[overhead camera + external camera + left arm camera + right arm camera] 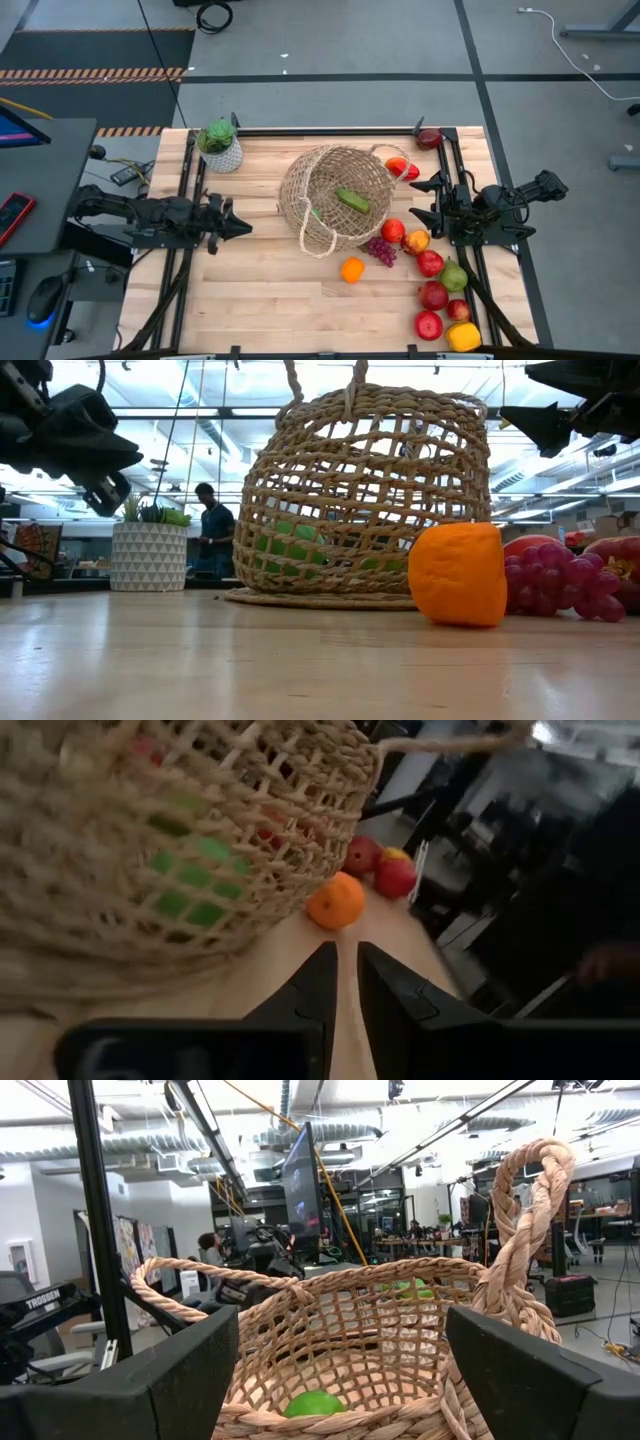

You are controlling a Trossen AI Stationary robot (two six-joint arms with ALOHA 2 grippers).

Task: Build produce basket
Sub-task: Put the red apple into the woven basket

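Left pincer [238, 226], from above, sits nearly pressed together, empty, left of the basket [325, 160]; right pincer [424, 200] is spread wide, empty, beside loose produce [432, 264]. A cucumber [352, 200] lies inside. At worktop level, an orange [459, 574] and grapes [560, 580] rest just outside the basket.

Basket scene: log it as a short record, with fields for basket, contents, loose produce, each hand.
basket: mid-table, woven, handles up
contents: cucumber; something green also shows through the weave in the low view
loose produce: orange, grapes, apples and more, on the table right of the basket
left hand: left of the basket, fingers nearly together, holding nothing
right hand: right of the basket, open, empty
plant pot: far left corner
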